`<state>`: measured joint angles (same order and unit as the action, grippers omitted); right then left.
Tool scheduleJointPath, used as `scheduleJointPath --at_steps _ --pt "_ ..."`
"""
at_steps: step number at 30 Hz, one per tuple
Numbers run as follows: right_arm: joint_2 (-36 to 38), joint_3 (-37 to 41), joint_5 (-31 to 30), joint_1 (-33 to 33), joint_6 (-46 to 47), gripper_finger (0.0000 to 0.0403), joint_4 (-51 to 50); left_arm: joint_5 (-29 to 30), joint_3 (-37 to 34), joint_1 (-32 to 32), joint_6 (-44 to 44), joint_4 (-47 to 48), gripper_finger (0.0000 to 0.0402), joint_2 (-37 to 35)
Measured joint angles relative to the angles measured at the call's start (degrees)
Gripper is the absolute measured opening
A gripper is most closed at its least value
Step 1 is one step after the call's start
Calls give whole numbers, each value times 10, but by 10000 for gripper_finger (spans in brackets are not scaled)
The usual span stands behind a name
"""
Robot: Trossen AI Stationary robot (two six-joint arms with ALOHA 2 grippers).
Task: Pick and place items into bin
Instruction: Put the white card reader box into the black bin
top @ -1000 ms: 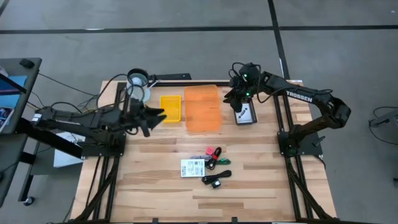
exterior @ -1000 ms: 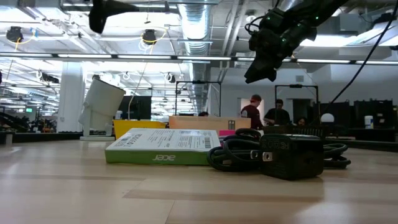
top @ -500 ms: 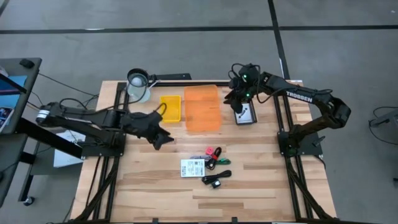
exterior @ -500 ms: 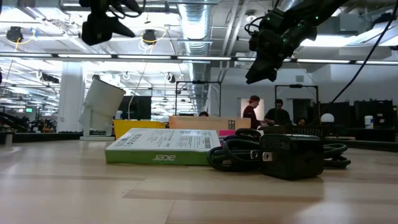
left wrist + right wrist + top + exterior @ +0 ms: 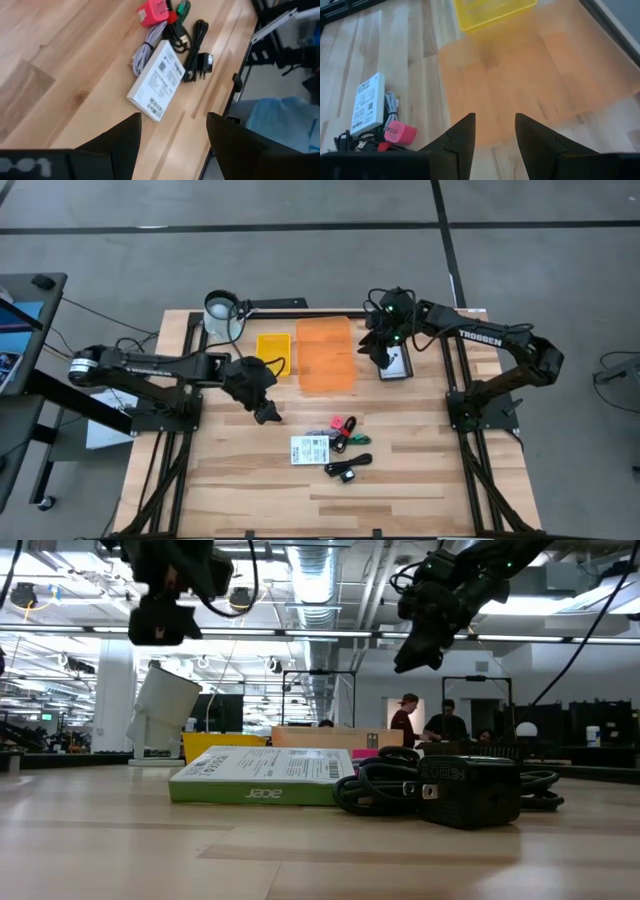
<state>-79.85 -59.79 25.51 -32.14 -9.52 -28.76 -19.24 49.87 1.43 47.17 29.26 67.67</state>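
The dark six-joint left arm is reaching in from the left edge of the wooden table toward its middle, its two-finger left gripper (image 5: 264, 402) hanging above the boards with the fingers (image 5: 112, 145) standing wide apart and holding nothing. The dark right arm is bending in from the right edge, its right gripper (image 5: 378, 352) hovering near the far edge, fingers (image 5: 461, 137) parted with nothing between them.

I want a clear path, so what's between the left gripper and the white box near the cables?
In the high view, only bare wood lies between the left gripper and the white box; the left wrist view shows the same bare stretch of table.
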Motion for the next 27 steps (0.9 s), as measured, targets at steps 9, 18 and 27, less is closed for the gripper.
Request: scheduleJointPath --at_steps 9,18,27 --pt "0 0 0 27 9 134 -30 -100 0 57 -155 0 214 65" --pt "0 0 -1 42 16 134 -55 -120 0 69 -302 12 214 139" --pt "0 0 0 42 77 134 -55 -120 0 69 -385 -4 214 200"
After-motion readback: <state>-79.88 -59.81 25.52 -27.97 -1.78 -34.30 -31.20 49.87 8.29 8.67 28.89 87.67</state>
